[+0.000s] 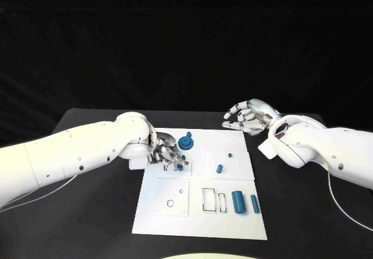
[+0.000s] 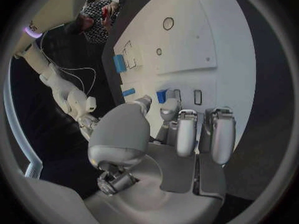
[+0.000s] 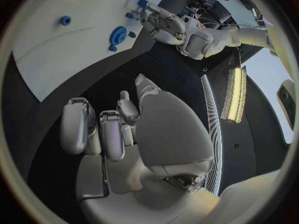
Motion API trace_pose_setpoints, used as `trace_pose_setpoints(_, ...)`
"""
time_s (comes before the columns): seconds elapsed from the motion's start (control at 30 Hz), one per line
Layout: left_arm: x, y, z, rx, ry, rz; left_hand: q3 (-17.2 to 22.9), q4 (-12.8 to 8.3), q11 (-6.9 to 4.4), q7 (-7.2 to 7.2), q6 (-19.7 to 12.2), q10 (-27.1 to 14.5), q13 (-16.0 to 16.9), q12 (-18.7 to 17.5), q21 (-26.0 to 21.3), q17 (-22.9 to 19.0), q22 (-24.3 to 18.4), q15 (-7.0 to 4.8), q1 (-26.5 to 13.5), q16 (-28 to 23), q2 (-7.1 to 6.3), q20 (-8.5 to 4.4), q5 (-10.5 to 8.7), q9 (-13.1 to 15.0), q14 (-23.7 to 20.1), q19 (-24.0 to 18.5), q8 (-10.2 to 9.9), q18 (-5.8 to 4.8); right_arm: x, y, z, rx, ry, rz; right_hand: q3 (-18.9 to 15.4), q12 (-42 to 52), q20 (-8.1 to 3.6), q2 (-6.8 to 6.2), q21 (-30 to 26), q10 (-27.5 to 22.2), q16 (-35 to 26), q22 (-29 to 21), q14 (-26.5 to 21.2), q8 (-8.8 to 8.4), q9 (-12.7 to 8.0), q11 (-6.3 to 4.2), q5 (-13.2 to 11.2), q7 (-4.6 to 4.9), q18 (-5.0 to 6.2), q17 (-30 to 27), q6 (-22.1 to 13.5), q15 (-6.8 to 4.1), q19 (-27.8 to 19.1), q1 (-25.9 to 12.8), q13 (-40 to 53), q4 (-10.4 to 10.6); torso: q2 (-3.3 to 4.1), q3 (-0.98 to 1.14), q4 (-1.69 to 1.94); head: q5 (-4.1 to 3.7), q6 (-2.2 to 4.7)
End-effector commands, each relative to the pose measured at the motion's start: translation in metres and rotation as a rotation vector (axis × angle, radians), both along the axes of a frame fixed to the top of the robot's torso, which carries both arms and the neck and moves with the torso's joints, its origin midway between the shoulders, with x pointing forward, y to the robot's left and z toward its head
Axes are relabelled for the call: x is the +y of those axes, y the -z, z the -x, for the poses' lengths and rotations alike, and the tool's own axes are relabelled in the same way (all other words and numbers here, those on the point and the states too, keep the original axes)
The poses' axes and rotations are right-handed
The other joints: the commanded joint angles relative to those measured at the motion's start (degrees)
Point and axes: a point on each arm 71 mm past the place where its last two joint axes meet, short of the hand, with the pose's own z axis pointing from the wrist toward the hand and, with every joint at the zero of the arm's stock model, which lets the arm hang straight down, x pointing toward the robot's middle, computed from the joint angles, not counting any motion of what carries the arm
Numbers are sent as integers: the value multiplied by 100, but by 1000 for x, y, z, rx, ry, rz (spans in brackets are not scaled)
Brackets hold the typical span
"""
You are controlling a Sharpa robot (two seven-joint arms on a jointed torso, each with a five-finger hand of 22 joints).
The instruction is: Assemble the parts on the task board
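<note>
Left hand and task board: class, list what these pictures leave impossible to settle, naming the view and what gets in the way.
1. Head view: whether the left hand holds the small blue part by its fingertips; the fingers cover the contact.
2. Left wrist view: the same; the blue part sits past the fingers, contact unclear.
3. Head view: the task board recesses' depth; too small.
</note>
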Motion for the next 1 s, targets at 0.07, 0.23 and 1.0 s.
trace_pose_setpoints(0.07,-1,0,-1,9,13,-7,41,-2,13,-4,-58,-26,6,21,25,1395,1233,-48,81,30,16,-42,-6,14,568,454,23,-108,1,0,0,1,-18,19,58,-27,-7,4,-12,-13,-26,443,385,-22,-3,15,43,-3,-3,540,-29,-27,-36,7,-9,-7,0,-1,3,-11,-12)
trace_pose_setpoints(0.23,-1,1,-2,10,10,-7,98,-10,13,-4,-64,-28,18,26,27,1392,1236,-48,195,29,52,-41,-6,50,568,455,26,-109,2,1,1,4,-21,21,67,-26,-7,4,-22,-12,-30,437,383,-23,-3,15,49,-3,-1,532,-30,-27,-42,16,-6,-11,-3,-2,4,-16,-18)
trace_pose_setpoints(1.0,-2,4,-3,29,10,-4,911,-173,-52,-75,-57,-35,63,17,21,1354,1227,-103,860,4,-73,-82,-9,331,555,446,94,-106,4,1,0,8,-32,33,111,-24,-6,10,-28,-4,-34,440,381,-27,-3,17,108,1,0,526,-27,-26,-45,33,7,-14,-3,-1,2,6,-45)
